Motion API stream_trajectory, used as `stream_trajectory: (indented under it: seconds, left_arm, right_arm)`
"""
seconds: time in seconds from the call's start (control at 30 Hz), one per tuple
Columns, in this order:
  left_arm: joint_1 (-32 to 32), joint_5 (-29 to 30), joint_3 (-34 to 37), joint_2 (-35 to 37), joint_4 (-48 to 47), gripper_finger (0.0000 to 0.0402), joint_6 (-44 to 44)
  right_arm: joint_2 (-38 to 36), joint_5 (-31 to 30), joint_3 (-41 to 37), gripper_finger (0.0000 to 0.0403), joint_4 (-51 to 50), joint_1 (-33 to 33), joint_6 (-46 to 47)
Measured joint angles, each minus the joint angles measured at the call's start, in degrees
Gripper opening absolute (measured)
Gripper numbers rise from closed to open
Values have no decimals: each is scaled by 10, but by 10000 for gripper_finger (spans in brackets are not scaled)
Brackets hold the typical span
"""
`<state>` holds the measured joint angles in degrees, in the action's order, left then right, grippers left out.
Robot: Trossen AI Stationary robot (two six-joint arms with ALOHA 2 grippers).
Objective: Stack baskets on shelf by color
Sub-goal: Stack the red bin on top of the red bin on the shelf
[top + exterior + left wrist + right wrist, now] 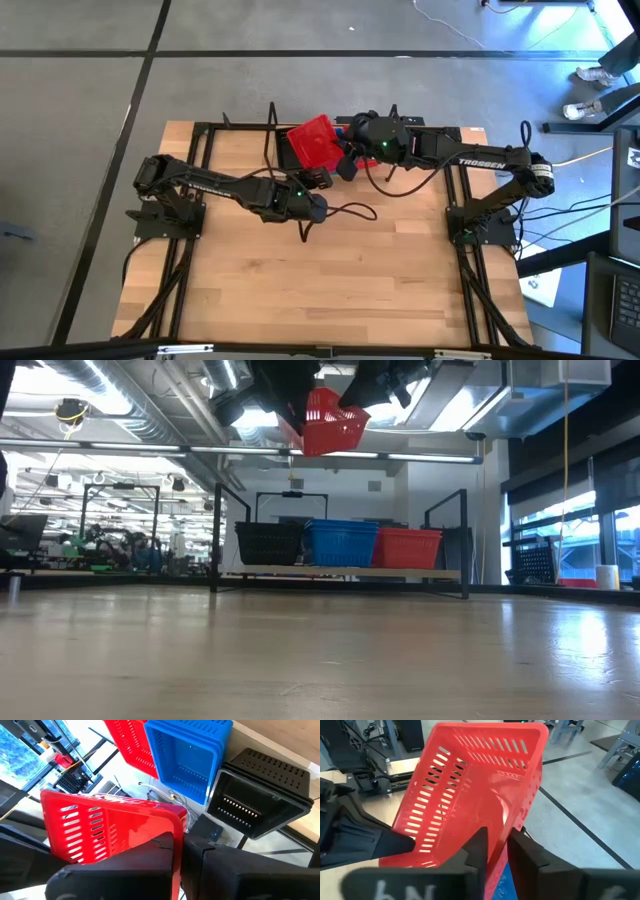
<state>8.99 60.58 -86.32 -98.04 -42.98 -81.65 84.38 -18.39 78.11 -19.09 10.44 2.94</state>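
Note:
A red basket (313, 140) hangs high over the table's far middle, tilted, and shows in the low view (330, 420) above the shelf (340, 571). My left gripper (322, 180) is shut on it from the near left. My right gripper (347, 165) comes from the right, its fingers either side of one wall of the same basket (470, 785). On the shelf board stand black baskets (268, 543), blue baskets (340, 543) and red baskets (407, 547), side by side on their bottoms. My left gripper pinches one wall of the red basket at its rim (181, 822) between its two fingers. The basket is lifted clear of the table and shelf and sits tilted. My right gripper has a finger (477, 847) on each side of a basket wall (497, 837). I cannot tell whether they touch it.
The shelf's thin black posts (216, 530) rise at the table's far edge. In the left wrist view the blue stack (190, 755) and the black stack (255, 795) lie just beyond the held basket. Bare wooden tabletop (330, 280) spreads toward the near edge.

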Motion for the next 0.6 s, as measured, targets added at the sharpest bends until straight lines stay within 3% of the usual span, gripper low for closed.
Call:
stream_trajectory:
  seconds: [0.2,0.33,0.6]
  left_arm:
    - [0,-8,0,0,5,0,9]
    - [-4,-49,0,0,6,7,51]
    - [-4,-52,0,0,15,27,61]
  right_arm:
    - [0,13,1,10,3,0,0]
    - [0,20,1,16,-1,0,-1]
    - [0,21,1,7,-1,1,-3]
